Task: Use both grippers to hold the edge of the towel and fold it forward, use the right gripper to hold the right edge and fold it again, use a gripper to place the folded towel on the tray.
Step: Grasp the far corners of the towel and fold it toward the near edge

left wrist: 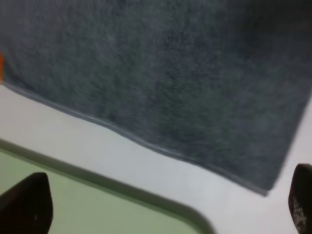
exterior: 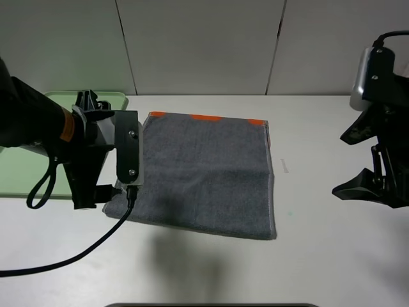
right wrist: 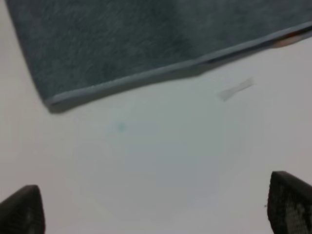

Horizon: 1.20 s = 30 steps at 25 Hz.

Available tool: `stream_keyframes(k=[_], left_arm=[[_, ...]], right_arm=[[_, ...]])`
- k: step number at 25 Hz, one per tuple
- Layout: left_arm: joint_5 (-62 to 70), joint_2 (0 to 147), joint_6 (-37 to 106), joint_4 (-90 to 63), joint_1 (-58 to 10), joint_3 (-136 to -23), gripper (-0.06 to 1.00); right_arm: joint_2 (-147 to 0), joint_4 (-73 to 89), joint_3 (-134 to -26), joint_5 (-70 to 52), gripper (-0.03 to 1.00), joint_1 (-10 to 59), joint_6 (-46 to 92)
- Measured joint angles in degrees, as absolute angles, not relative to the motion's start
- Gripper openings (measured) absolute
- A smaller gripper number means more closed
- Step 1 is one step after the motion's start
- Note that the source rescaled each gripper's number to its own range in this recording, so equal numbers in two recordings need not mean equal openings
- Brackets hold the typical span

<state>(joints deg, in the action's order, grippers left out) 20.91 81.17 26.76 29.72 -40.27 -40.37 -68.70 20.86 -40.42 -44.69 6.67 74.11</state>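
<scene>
Two layers can be made out along the right edge of the towel (exterior: 204, 173), and slivers of its orange band show only at the far hem, so the forward fold is judged to be done and the second fold, from the right edge, to be the step in hand. The towel is laid flat on the white table (exterior: 319, 256), just beside the pale green tray (exterior: 19, 173), with a narrow strip of table between them. The left gripper (exterior: 102, 153) is held above the towel's left edge and the near side of the tray; in its wrist view its jaws are seen spread wide, with cloth, table and the tray's rounded corner below them, and nothing is gripped or touched. The right gripper (exterior: 367, 160) is held over bare table, well apart from the towel's right edge; its fingers are likewise parted to their full width and are empty, only the towel's near corner and hem being shown beyond them in its wrist view. For the next move, the right gripper would need to be brought leftwards and lowered to the right hem, both layers would have to be pinched together, and the edge carried across towards the left, so that the upper layer is not peeled off alone.
</scene>
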Motion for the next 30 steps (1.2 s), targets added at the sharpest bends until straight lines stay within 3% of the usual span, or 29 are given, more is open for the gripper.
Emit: stream_keyframes(k=[10,21,30], left_arm=[[17.5,87.3,26.9,33.5,-40.3,-40.4,0.98],[16.5,99.3,26.8,34.1,-40.3,-40.4,0.97],[16.5,100.8,30.5,35.0,-40.3,-40.4,0.97]], right_arm=[[-78.0,22.1,-40.4,-39.5,1.00,6.7,74.9],[-78.6,23.5,-40.4,-36.7,1.00,6.7,75.6],[-78.6,23.7,-40.4,-36.4,1.00,6.7,75.6]])
